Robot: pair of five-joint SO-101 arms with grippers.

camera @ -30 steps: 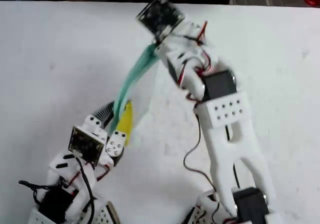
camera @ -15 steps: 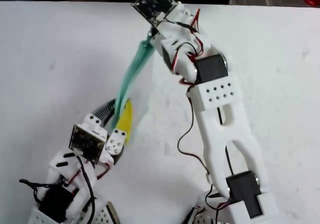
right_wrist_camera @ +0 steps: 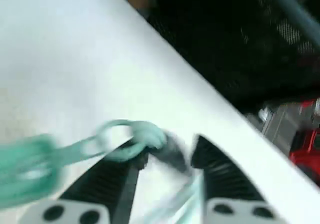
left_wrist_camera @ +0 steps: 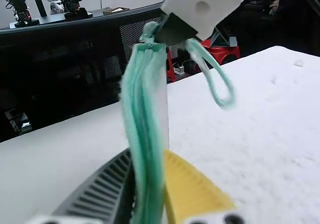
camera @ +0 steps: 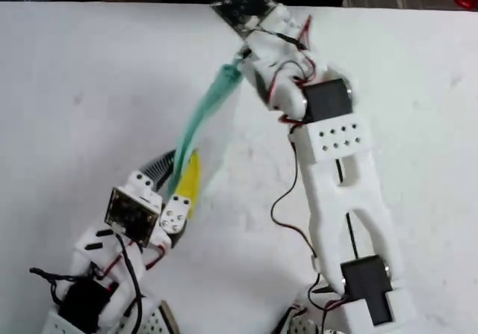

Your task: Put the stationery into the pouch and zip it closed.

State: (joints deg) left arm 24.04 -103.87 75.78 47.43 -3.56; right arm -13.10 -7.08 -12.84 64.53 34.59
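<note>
A clear pouch with a teal zipper is stretched across the white table, standing on edge between both arms. My left gripper is shut on its near end, grey ribbed finger on one side and yellow finger on the other; the zipper rises from between them. My right gripper holds the far end, its black fingers pinching the dark zipper pull. A teal cord loop hangs from the pull. The pouch's contents cannot be made out.
The table's far edge lies just behind the right gripper, with dark floor and furniture beyond. Bare white tabletop spreads to both sides of the pouch. Loose red and black wires run along the right arm.
The right gripper swung the pouch's far end left and away, then back right. The left gripper has kept still on the near end.
</note>
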